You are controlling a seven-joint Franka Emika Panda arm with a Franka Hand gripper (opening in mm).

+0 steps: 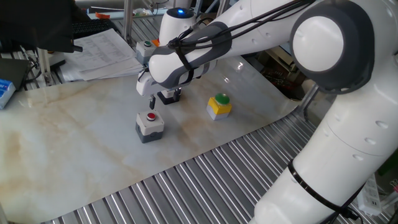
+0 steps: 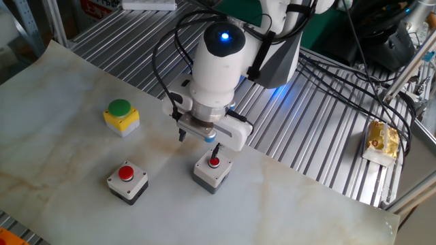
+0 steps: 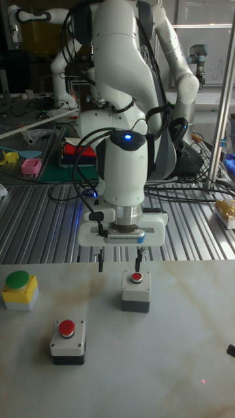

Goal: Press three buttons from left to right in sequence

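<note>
Buttons sit on the marble table [image 2: 61, 88]: yellow box [image 2: 121, 116] at one end, two grey boxes [image 2: 128, 182] [image 2: 212, 171]. Gripper [image 3: 118, 262] hangs with jaws spread wide, holding nothing; one finger [image 3: 136, 263] hovers right at the further grey box's red button [image 3: 136, 277].

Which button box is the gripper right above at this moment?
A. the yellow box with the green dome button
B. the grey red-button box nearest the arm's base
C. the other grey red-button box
B: in the tall fixed view one finger hangs just above that box's red button, fingers apart.
</note>
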